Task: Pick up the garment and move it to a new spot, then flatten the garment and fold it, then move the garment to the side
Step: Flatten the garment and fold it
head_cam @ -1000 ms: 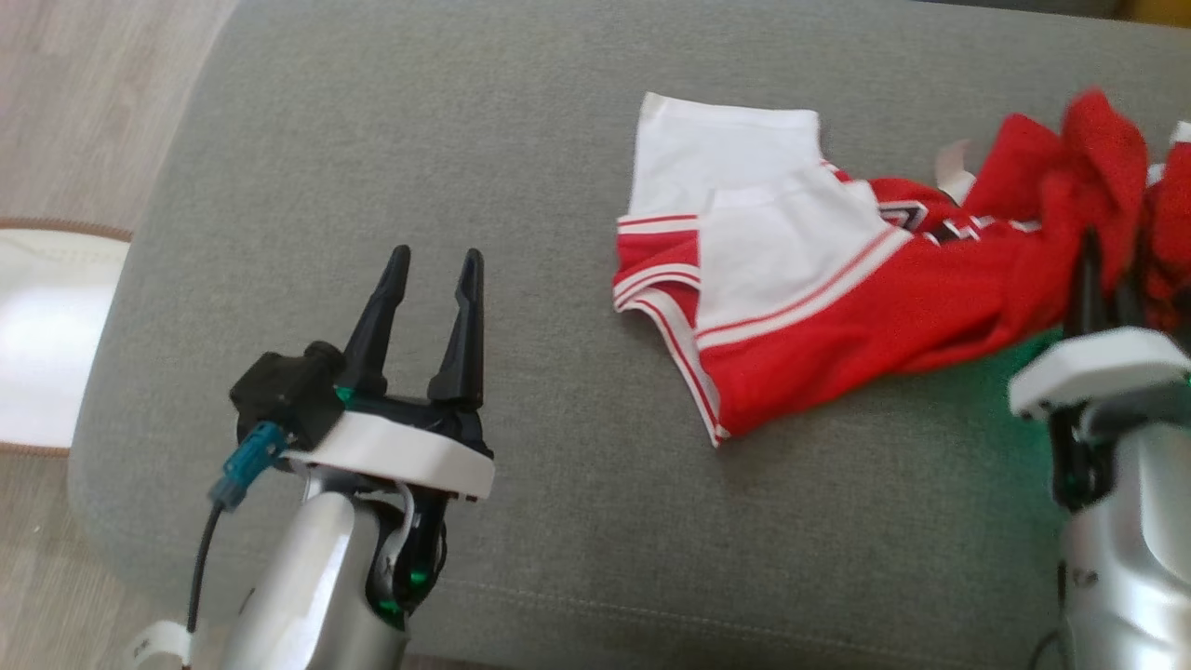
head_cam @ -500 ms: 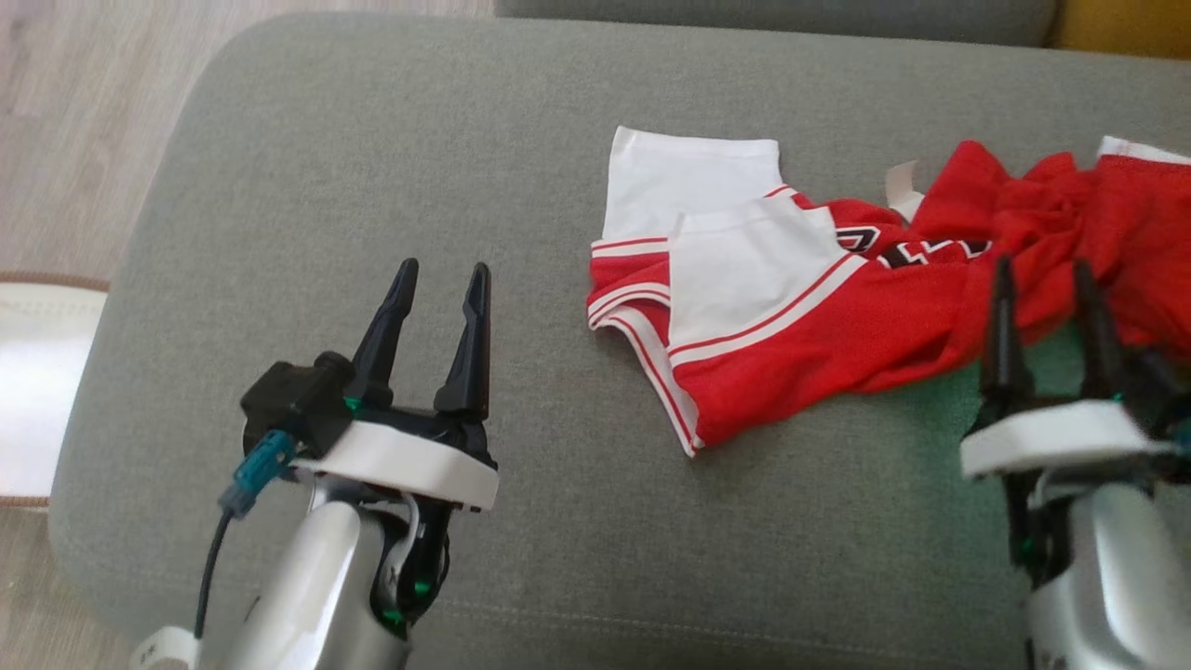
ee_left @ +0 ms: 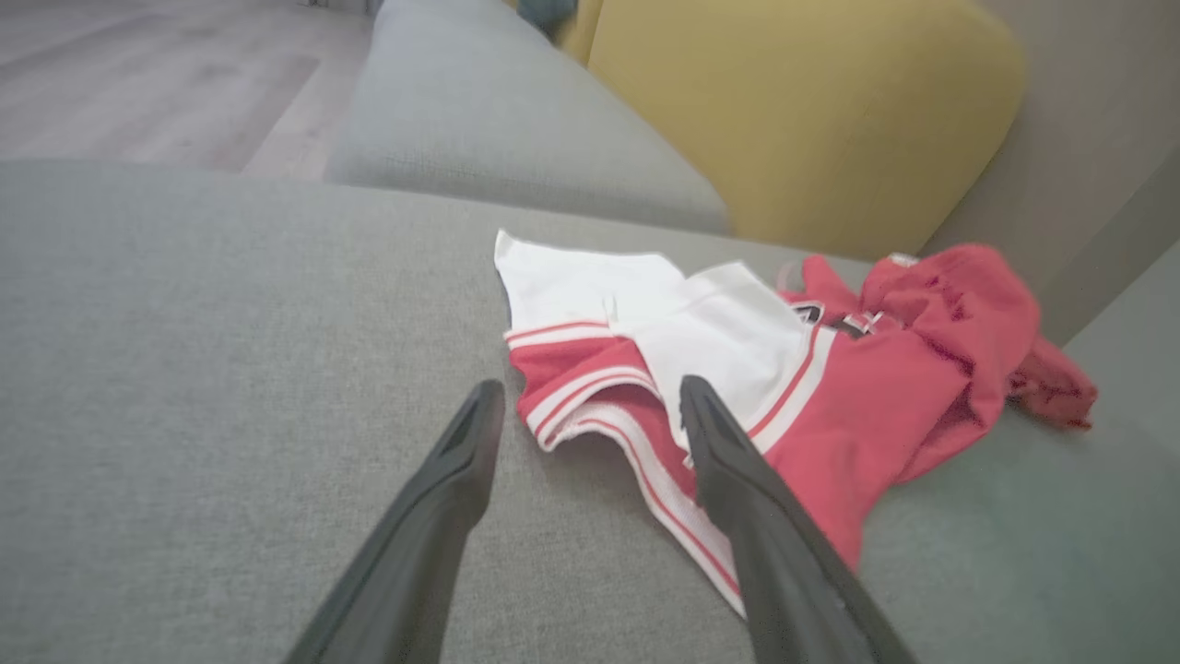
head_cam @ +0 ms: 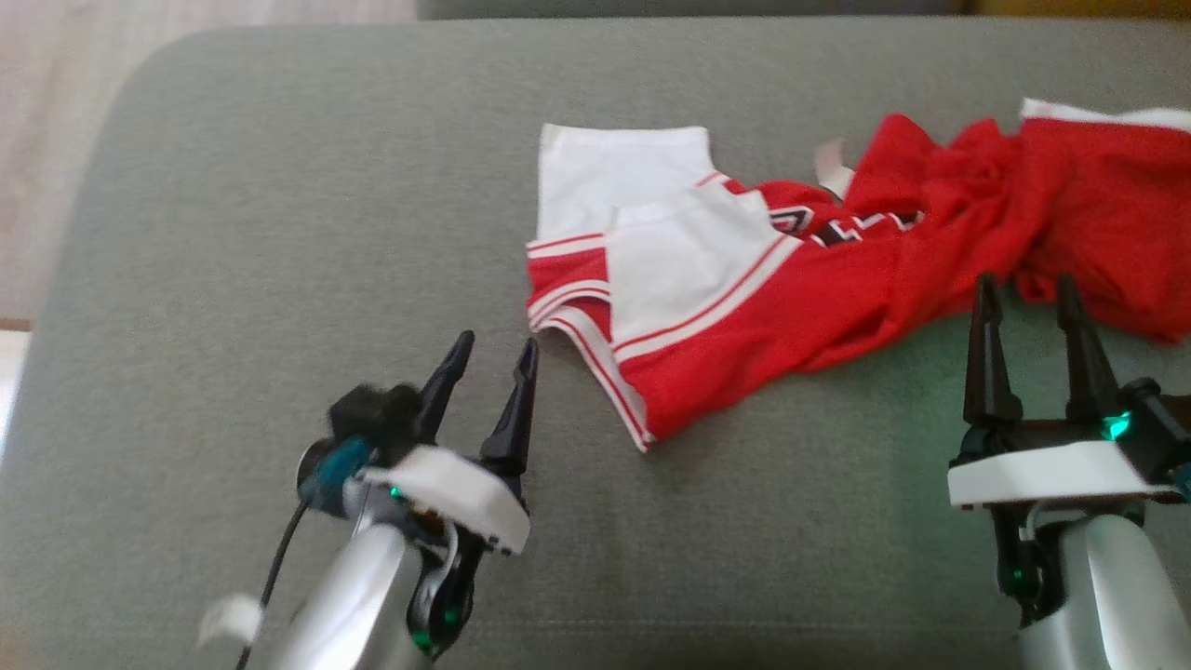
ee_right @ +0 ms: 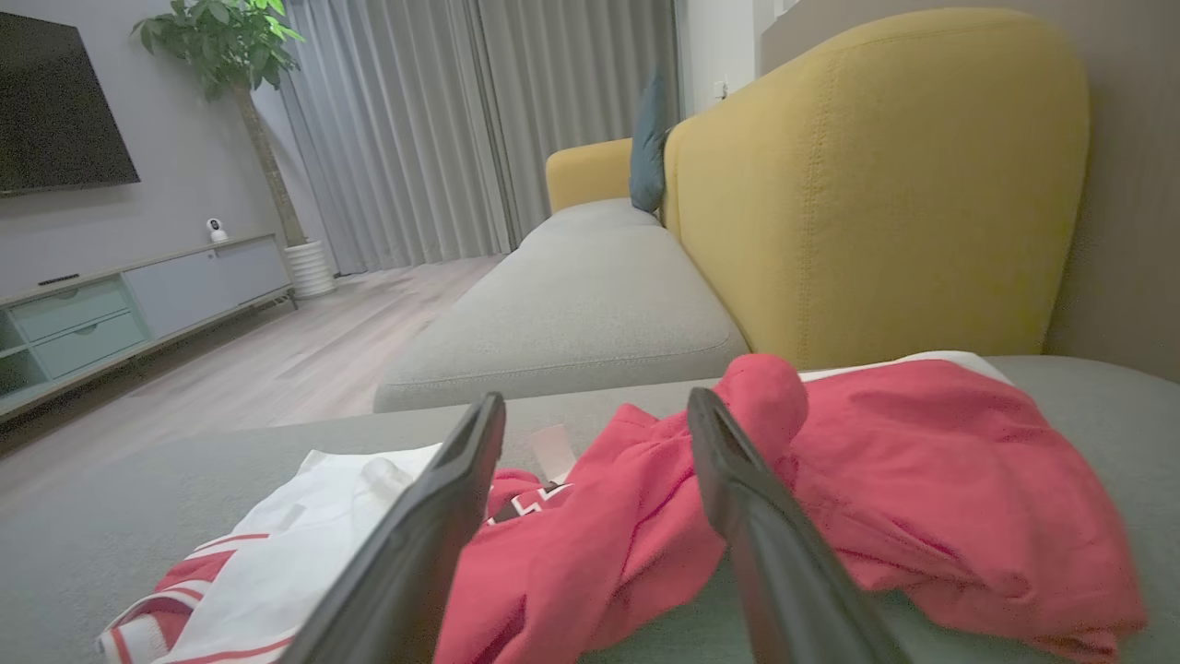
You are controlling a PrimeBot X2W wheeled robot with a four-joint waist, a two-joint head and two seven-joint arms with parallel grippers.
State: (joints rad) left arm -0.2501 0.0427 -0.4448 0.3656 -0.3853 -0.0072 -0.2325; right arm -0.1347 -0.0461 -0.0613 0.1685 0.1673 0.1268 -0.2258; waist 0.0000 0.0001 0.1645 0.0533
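The garment (head_cam: 744, 307) — a red jersey with white panels and red-and-white striped trim — lies rumpled on the grey seat cushion (head_cam: 279, 233), right of the middle in the head view and running out toward that view's right edge. Its white part is spread fairly flat at the left end, one white flap overlapping another, while the red cloth at the right end is bunched into thick ridges. The left gripper (head_cam: 499, 341) hovers just beside the striped hem at the garment's near-left corner, fingers spread apart with nothing between them; in the left wrist view the hem sits right ahead of the gap. The right gripper (head_cam: 1024, 279) is likewise spread and empty, its tips at the near edge of the red heap, whether touching the cloth or just short of it I cannot tell. A yellow backrest (ee_right: 876, 184) rises behind the cushion. As for progress, neither gripper holds the cloth, and nothing shows whether this is the garment's new spot or its first. What is plain is that it is neither flattened nor folded — so smoothing, folding and moving it to the side are all left to do.
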